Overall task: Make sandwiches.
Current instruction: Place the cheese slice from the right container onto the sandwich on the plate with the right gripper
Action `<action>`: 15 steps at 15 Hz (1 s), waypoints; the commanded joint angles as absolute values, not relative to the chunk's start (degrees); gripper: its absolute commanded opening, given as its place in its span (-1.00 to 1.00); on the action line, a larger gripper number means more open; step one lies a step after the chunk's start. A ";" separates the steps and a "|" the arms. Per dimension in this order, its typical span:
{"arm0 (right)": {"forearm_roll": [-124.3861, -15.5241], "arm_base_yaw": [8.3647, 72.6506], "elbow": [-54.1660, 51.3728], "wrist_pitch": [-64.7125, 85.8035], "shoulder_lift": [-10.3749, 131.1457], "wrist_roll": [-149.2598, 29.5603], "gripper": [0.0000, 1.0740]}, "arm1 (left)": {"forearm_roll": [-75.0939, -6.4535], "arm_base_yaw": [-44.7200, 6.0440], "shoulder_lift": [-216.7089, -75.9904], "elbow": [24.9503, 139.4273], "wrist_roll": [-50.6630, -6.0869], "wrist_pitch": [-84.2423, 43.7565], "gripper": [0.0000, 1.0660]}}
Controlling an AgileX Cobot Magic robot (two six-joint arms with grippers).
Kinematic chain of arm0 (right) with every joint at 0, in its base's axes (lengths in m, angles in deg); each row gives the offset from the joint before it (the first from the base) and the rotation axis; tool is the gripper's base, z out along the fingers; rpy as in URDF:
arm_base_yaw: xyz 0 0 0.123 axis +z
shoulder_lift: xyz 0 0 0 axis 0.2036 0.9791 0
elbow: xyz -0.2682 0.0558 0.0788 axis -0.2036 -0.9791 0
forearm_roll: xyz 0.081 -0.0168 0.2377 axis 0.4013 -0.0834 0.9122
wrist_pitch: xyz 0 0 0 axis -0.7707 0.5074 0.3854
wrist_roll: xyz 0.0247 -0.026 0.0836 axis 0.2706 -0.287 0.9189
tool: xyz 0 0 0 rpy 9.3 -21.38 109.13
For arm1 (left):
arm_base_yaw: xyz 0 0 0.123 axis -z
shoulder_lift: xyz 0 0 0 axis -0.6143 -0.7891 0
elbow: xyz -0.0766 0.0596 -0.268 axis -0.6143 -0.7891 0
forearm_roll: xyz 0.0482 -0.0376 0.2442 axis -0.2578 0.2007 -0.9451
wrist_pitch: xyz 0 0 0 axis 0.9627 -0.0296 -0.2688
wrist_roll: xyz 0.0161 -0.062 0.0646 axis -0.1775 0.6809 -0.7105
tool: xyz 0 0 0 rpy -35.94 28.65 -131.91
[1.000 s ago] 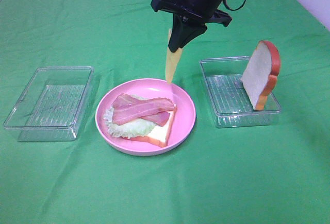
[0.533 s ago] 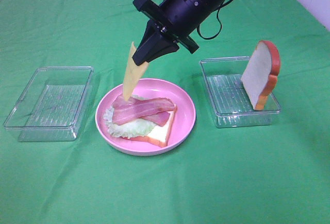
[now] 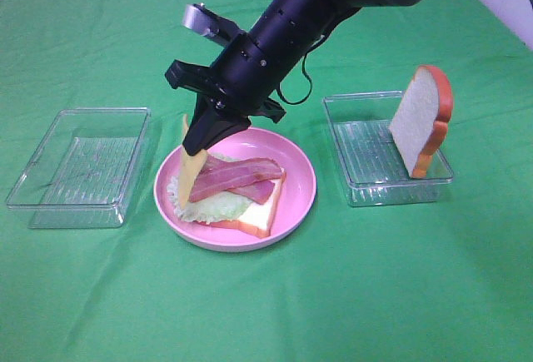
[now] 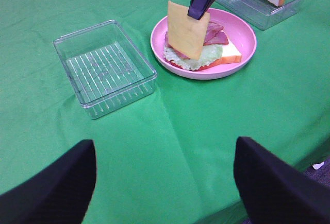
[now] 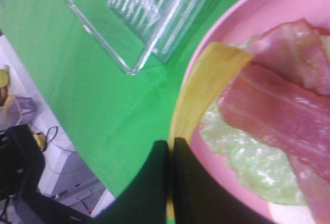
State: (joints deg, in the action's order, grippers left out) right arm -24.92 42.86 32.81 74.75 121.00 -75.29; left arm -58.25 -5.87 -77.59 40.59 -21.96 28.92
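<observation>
An open sandwich lies on the pink plate [image 3: 296, 191]: a white bread slice [image 3: 254, 216], pale green lettuce [image 3: 218, 205] and pink-red bacon strips [image 3: 237, 175]. My right gripper [image 3: 208, 136] is shut on a yellow-orange cheese square [image 3: 189, 177], which hangs on edge over the stack's left side. It also shows in the left wrist view [image 4: 186, 32] and the right wrist view [image 5: 203, 90]. A second bread slice [image 3: 420, 121] stands in the right clear container [image 3: 366, 187]. My left gripper [image 4: 164, 142] is open and empty above the bare cloth.
An empty clear container [image 3: 79, 166] stands left of the plate, also in the left wrist view [image 4: 103, 67]. The green cloth covers the whole table. The right arm [image 3: 316, 4] reaches across from the back right above the plate.
My right gripper has moved left and down with the cheese, from above the plate's far rim to the stack's left side. The cheese now hangs low beside the bacon.
</observation>
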 commanded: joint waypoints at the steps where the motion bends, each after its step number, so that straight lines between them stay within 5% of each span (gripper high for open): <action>1: -31.74 42.80 32.47 72.22 121.52 -70.99 -1.00 | -58.31 -5.76 -76.39 40.48 -22.07 28.46 0.34; 12: -47.21 42.80 32.47 69.19 121.52 -57.36 -1.00 | -58.31 -5.76 -76.39 40.48 -22.07 28.46 0.34; 15: -48.64 42.80 32.47 68.44 121.52 -55.58 -0.40 | -58.31 -5.76 -76.39 40.48 -22.07 28.46 0.34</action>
State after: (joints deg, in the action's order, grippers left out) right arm -48.13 42.86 32.81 68.84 121.23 -55.98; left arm -58.25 -5.87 -77.59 40.59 -21.96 28.92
